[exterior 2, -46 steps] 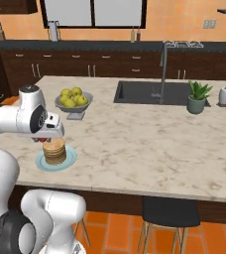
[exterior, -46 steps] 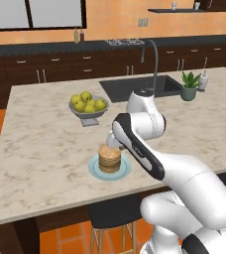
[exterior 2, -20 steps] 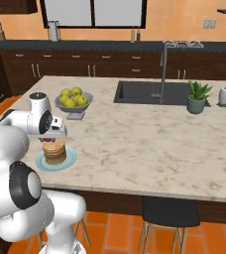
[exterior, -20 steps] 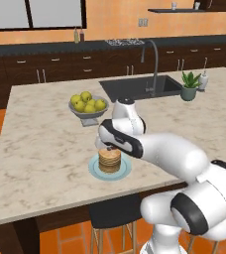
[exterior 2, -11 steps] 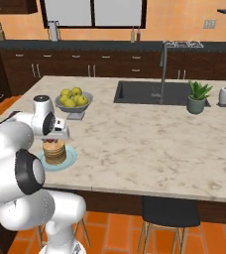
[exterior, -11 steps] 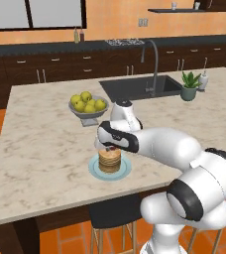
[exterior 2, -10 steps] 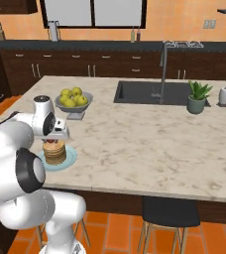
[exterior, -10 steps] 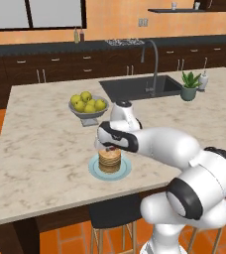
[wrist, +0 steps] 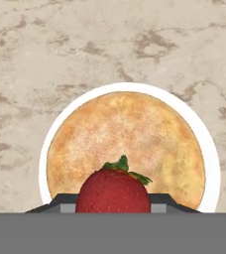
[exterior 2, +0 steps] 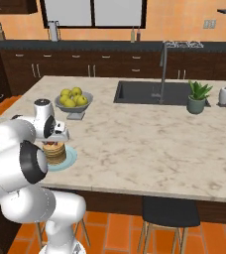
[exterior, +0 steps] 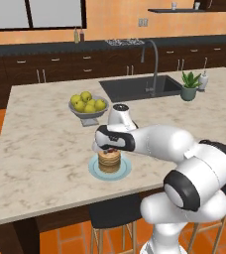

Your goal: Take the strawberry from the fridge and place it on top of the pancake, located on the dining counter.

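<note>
The strawberry [wrist: 113,191] is a small red berry with green leaves, held between the tips of my gripper [wrist: 113,201], which is shut on it. It hangs just over the near part of the pancake [wrist: 125,134], a tan stack on a light blue plate [wrist: 209,149]. From the left base view the gripper [exterior: 110,148] points down right above the pancake [exterior: 109,159] on the dining counter [exterior: 45,149]. From the right, the gripper [exterior 2: 50,142] sits low over the pancake [exterior 2: 54,153]. I cannot tell whether the berry touches the stack.
A grey bowl of yellow-green apples [exterior: 88,105] stands just behind the plate. Further back are the dark sink [exterior: 135,88] with its faucet and a potted plant [exterior: 188,85]. A stool [exterior: 110,213] stands under the counter's front edge.
The arm has folded lower and the hand has come down closer to the top of the pancake, with the strawberry still in the gripper. In the last half second little has moved.
</note>
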Robot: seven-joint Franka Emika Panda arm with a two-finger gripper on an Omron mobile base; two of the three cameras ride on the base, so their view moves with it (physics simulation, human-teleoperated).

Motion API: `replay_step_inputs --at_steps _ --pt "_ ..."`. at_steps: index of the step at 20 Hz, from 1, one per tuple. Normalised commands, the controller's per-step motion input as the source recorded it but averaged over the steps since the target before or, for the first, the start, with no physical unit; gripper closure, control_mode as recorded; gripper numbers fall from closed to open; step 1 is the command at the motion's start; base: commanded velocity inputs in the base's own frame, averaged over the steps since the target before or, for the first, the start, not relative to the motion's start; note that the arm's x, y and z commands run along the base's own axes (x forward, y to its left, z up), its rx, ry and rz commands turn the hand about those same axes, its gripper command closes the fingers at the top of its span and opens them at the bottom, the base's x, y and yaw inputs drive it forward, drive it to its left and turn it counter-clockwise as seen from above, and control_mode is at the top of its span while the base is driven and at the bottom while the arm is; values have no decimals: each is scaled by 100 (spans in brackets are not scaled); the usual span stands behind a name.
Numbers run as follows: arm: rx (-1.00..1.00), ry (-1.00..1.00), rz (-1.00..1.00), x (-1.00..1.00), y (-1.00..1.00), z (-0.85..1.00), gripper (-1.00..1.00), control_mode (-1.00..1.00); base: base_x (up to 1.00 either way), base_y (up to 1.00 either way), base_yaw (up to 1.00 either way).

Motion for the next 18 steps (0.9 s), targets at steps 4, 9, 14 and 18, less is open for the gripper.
replay_step_inputs --at_steps 4,9,14,18 --pt "0 0 0 0 0 -20 100 -100 0 0 0" --pt "0 0 0 0 0 -16 -100 -100 0 0 0" --pt "0 -4 0 -3 0 0 -100 -100 0 0 0" --pt "0 -6 0 -17 0 11 -100 -100 0 0 0"
